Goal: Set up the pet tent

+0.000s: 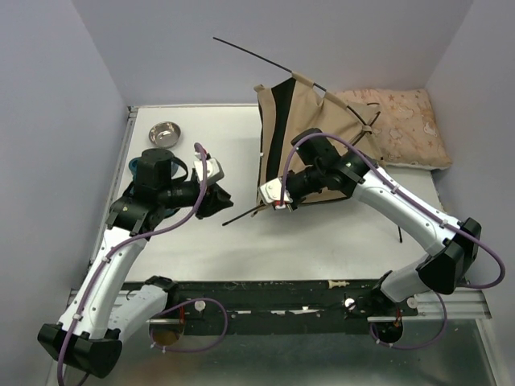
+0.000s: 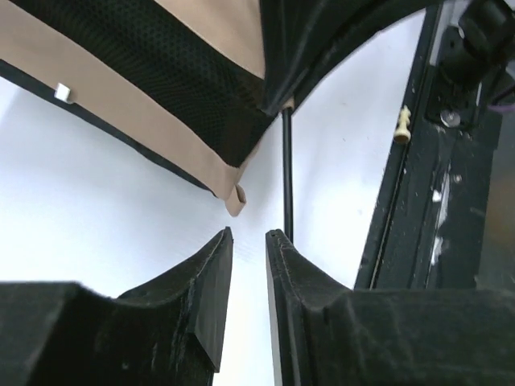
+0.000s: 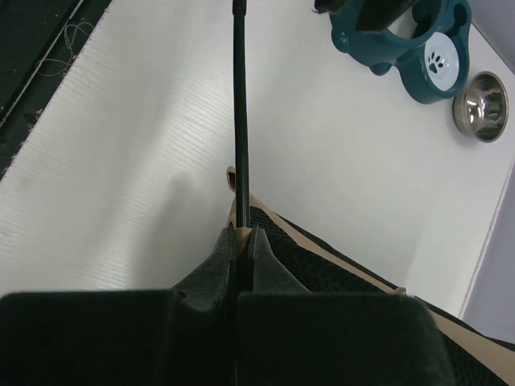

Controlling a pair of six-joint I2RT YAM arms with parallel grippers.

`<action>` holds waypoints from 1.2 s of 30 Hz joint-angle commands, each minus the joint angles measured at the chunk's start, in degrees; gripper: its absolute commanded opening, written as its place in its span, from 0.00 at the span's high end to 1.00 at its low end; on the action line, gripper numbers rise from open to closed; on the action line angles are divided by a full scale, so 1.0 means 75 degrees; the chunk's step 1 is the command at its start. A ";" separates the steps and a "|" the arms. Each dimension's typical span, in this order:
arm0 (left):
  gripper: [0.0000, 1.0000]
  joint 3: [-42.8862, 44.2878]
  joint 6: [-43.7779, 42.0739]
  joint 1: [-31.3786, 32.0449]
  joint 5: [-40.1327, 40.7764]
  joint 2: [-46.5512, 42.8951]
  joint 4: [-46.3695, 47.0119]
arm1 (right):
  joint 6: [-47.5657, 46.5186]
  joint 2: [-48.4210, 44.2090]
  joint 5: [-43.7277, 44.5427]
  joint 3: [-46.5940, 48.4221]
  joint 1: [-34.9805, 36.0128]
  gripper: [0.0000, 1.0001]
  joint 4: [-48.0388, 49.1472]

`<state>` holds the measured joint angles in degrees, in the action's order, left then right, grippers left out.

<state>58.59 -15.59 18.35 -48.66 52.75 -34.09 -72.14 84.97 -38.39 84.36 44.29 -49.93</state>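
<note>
Hands: right hand pinching pole at pet tent corner; left hand spread, just short of pole tip.

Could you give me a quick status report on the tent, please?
Right gripper shut on black pole at pet tent corner. Left gripper open, empty, near pole's free end. Tent fabric bunched, poles protruding. Cushion behind, steel bowl left; neither blocking.

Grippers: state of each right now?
Left gripper: slightly open, holding nothing.
Right gripper: closed on the tent pole.
</note>
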 commanded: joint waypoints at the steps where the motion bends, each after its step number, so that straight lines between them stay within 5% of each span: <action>1: 0.60 0.0379 -0.1598 -0.0079 0.0160 0.0138 -0.2296 | -0.0026 -0.0173 -0.0295 -0.0010 0.0001 0.99 -0.0338; 7: 0.47 0.0356 -0.1999 -0.0126 -0.0050 0.0126 -0.3072 | -0.0061 -0.0173 -0.0248 0.0096 0.0001 0.99 -0.0397; 16: 0.46 -0.0393 -0.1694 -0.0126 -0.0367 0.0161 -0.2335 | -0.0038 -0.0103 -0.0342 0.0237 0.0001 0.99 -0.0467; 21: 0.58 -0.0628 -0.1683 -0.0103 -0.0460 0.0431 -0.1878 | -0.0061 -0.0126 -0.0389 0.0295 0.0001 0.99 -0.0561; 26: 0.99 -0.0873 -0.0760 0.0026 -0.0742 0.0361 -0.0591 | -0.0061 -0.0138 -0.0506 0.0272 0.0000 0.99 -0.0596; 36: 1.00 -0.1284 0.1632 0.1186 0.0019 0.0782 0.2831 | 0.0021 0.0003 -0.1057 0.0342 0.0001 0.87 -0.0690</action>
<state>47.86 -12.19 24.64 -48.16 56.84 -35.73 -72.71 84.73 -38.44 85.69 42.35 -55.07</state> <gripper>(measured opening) 0.047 0.116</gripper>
